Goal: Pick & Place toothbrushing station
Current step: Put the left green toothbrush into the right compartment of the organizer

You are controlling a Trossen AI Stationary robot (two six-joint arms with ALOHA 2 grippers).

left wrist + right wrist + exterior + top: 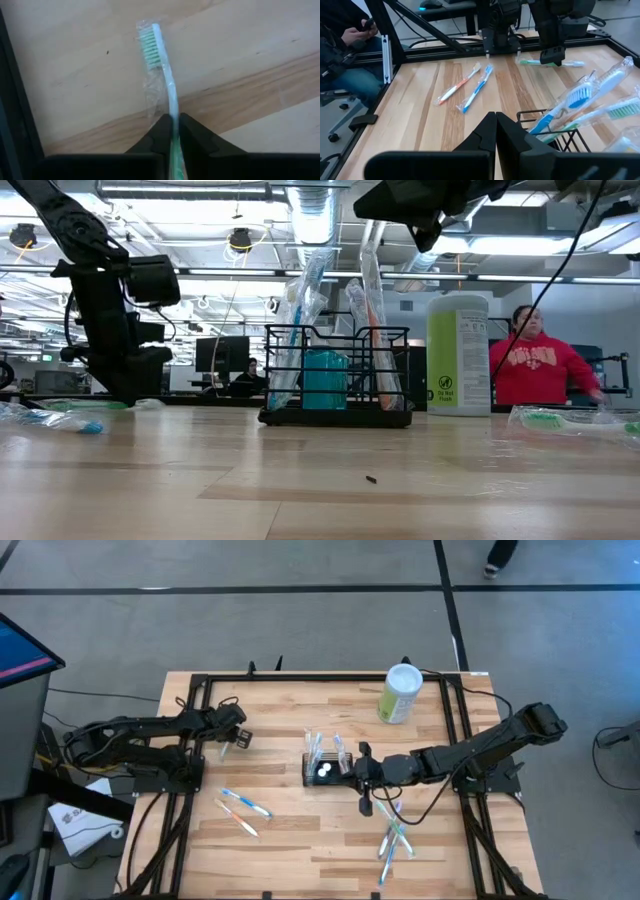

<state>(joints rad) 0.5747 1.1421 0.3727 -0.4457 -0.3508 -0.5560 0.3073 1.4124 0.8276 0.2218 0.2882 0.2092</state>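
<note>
Table (300, 840) | 1 caddy (324, 771) | 1 canister (401, 693) | 2 grippers

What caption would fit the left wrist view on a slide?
Left end effector shut on a wrapped green toothbrush above the wooden table.

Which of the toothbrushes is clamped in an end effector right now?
The green-bristled wrapped toothbrush in the left end effector, near the table's left edge. The others lie loose on the table or stand in the black caddy.

toothbrushing station (323, 769) | black wire caddy | upright, mid-table | holds wrapped toothbrushes
</note>
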